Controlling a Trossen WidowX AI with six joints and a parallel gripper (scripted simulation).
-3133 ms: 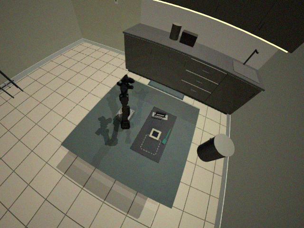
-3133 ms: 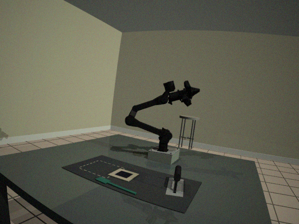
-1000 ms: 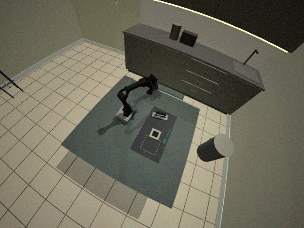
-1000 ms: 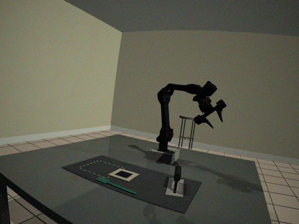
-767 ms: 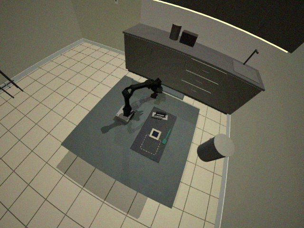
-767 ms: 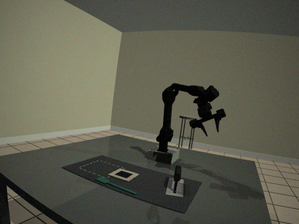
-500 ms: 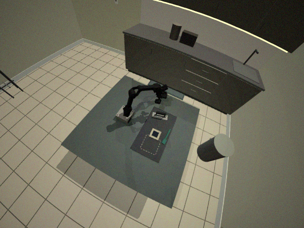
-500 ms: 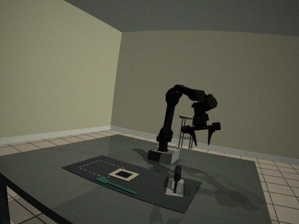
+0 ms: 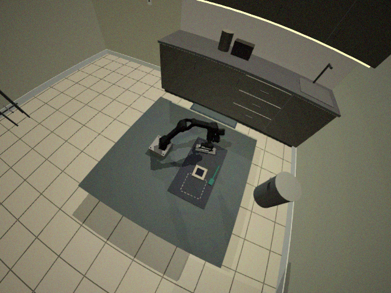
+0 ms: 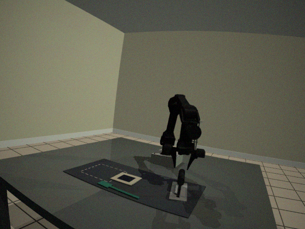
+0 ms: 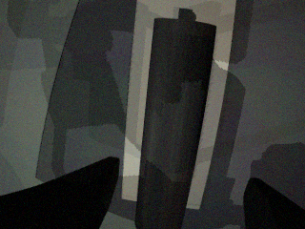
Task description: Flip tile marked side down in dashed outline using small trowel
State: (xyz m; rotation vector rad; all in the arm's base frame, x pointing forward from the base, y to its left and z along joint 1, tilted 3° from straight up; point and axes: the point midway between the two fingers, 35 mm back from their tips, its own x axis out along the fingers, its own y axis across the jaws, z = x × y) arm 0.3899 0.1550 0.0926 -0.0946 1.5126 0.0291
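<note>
A grey table (image 10: 234,187) on a tiled floor carries a dark mat (image 10: 152,194), and the arm is folded down over the mat's near end. The gripper (image 10: 181,167) hangs with its fingers spread and nothing between them. Just below it, apart from the fingers, is what I take to be the trowel (image 10: 180,176), its dark handle rising from a pale plate. Farther along, the tile (image 10: 126,178) lies marked side up at the edge of the dashed outline (image 9: 182,182), with a teal flat tool (image 10: 120,191) beside it. Grasping, flipping, setting down and retreating all remain.
</note>
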